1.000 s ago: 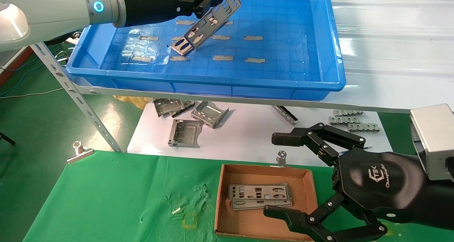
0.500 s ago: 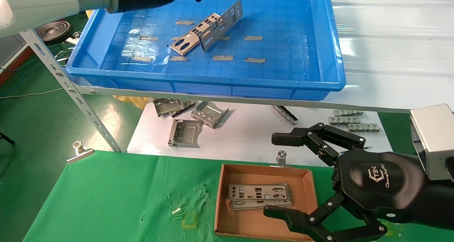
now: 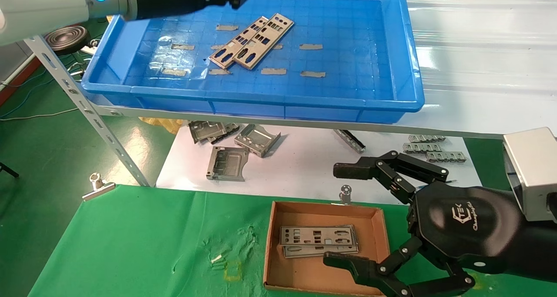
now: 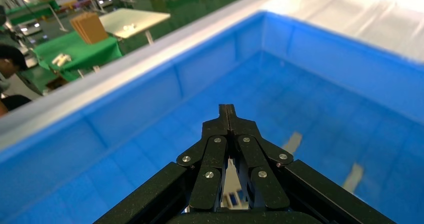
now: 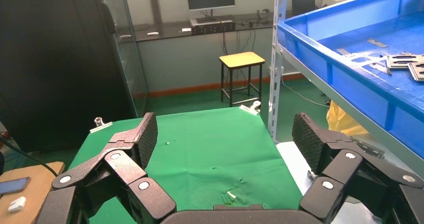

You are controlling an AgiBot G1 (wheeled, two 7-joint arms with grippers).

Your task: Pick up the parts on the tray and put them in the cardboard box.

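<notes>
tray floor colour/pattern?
Bright blue tray, square grid, grey tape strips; head view.

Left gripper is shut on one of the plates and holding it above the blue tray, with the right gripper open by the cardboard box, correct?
Not quite. The left gripper is shut but empty, as its wrist view shows; in the head view both plates lie flat in the blue tray. The right gripper is indeed open by the cardboard box.

Two plates (image 3: 251,41) in tray (image 3: 383,70); two boxed (image 3: 318,241)
</notes>
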